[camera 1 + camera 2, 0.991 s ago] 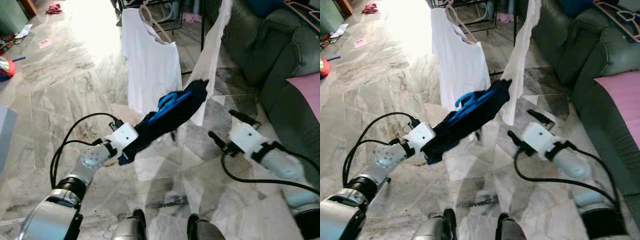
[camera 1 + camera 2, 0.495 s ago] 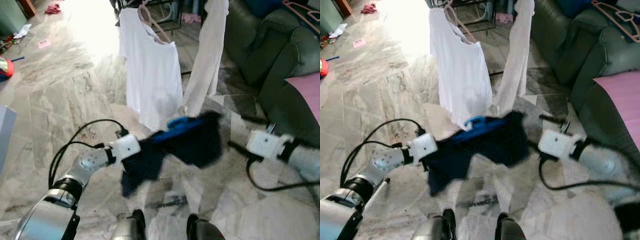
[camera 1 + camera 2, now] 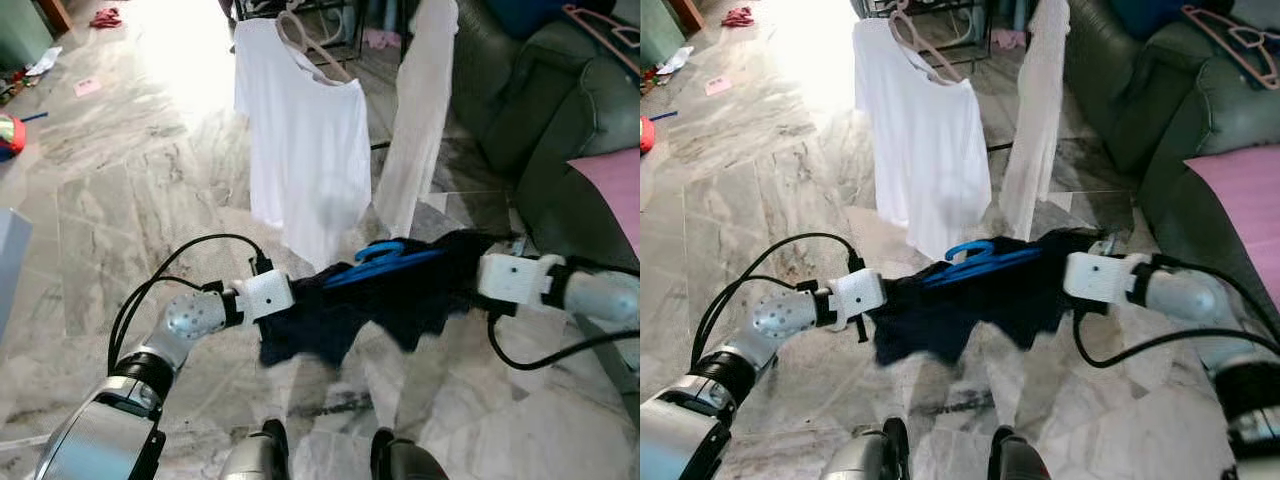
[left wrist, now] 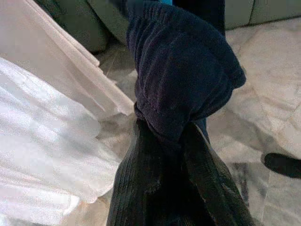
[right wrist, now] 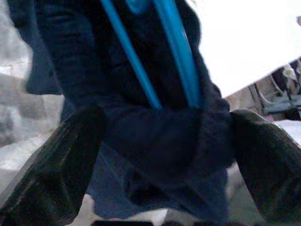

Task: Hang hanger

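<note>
You see the dark garment (image 3: 385, 300) on its blue hanger (image 3: 385, 262), below the white shirt (image 3: 305, 150). Left gripper (image 4: 162, 141) pinches one end; right gripper (image 5: 160, 141), spread wide, straddles the other.

Count: 2 grippers, left gripper (image 3: 300, 292) and right gripper (image 3: 462, 262); 1 dark blue garment (image 3: 385, 300); 1 blue hanger (image 3: 385, 262) inside it. Hanging behind: 1 white T-shirt (image 3: 305, 150) on 1 pale hanger (image 3: 310, 45), plus 1 long white cloth (image 3: 418, 110). Also 1 green sofa (image 3: 545, 120), 1 pink hanger (image 3: 1230, 40) on its back, 1 pink cushion (image 3: 1240, 195).
</note>
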### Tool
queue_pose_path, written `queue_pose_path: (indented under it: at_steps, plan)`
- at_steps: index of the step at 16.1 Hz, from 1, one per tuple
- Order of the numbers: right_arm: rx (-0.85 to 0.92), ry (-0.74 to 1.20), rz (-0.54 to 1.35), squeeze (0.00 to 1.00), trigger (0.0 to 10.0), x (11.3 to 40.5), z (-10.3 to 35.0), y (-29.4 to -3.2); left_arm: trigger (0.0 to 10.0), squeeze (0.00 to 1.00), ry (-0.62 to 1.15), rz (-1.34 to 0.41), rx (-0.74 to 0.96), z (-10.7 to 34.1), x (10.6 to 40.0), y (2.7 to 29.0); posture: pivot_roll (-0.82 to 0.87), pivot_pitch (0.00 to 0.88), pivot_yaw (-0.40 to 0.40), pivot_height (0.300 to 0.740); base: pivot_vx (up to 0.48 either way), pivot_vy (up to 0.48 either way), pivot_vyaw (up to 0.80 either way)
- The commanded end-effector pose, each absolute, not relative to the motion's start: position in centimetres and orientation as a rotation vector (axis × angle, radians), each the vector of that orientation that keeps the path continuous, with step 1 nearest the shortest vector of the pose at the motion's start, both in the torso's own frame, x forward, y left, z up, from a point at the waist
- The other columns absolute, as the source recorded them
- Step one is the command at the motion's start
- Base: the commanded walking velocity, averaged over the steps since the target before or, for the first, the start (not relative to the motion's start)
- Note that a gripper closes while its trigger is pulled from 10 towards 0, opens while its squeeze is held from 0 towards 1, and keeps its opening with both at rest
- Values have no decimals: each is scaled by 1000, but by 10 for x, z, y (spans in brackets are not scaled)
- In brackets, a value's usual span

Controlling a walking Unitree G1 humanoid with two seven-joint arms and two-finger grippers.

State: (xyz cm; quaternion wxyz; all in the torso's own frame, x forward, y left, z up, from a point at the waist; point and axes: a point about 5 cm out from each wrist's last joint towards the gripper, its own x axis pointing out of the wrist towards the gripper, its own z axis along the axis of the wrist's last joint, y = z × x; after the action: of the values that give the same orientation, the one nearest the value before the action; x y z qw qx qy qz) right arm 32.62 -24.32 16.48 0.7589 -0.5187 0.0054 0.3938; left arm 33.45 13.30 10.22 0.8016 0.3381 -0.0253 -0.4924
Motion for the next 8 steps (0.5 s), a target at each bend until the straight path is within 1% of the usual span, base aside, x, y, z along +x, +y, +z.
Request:
queue_pose_path:
  at_steps: [1, 3, 5, 8]
  plan:
    - [-1162, 42, 908, 0, 10000, 325, 158, -242, 0, 0, -130, -1066, 724, 114, 336, 131, 4, 239, 28, 740, 0, 0, 0]
    - [-1180, 46, 946, 0, 10000, 328, 159, -239, 0, 0, -146, -1088, 725, 115, 334, 130, 6, 239, 23, 740, 0, 0, 0]
    - [-1255, 41, 986, 0, 10000, 330, 161, -236, 0, 0, -162, -1107, 722, 116, 333, 128, 6, 241, 19, 740, 0, 0, 0]
    - [-1306, 17, 989, 0, 10000, 334, 164, -234, 0, 0, -174, -1126, 718, 115, 330, 126, 5, 242, 18, 740, 0, 0, 0]
